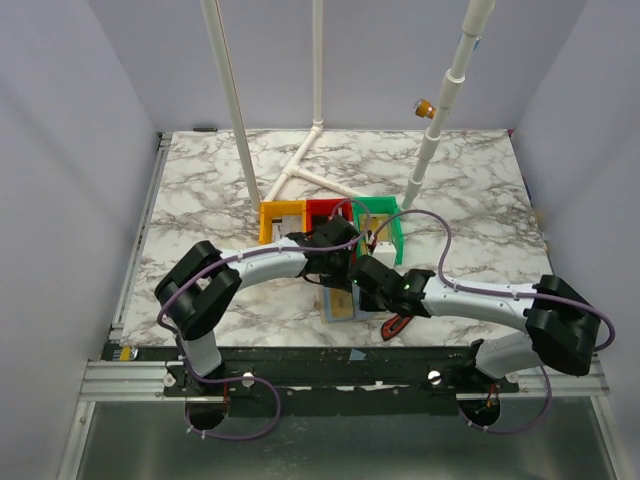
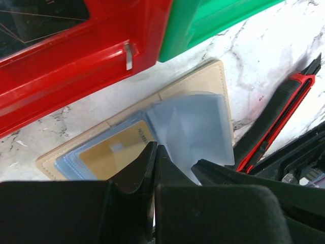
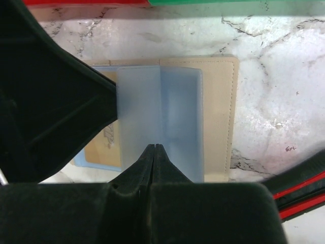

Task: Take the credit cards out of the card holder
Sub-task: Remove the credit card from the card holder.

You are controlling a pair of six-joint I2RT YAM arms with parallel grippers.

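Observation:
The card holder (image 1: 340, 306) lies open on the marble, tan with blue-grey pockets (image 2: 195, 127). A yellowish-gold credit card (image 2: 109, 152) sits in its left pocket and also shows in the right wrist view (image 3: 101, 147). My left gripper (image 2: 155, 147) is shut, its tips at the edge between the gold card and a raised translucent sleeve. My right gripper (image 3: 155, 146) is shut, its tips resting on the near edge of that sleeve (image 3: 160, 112). I cannot tell whether either pinches the sleeve. Both grippers meet over the holder in the top view, left (image 1: 335, 272) and right (image 1: 358, 285).
Yellow (image 1: 282, 220), red (image 1: 325, 212) and green (image 1: 385, 225) bins stand just behind the holder. A red-and-black tool (image 1: 398, 326) lies to its right, close to the right gripper (image 2: 277, 117). White pipes rise at the back.

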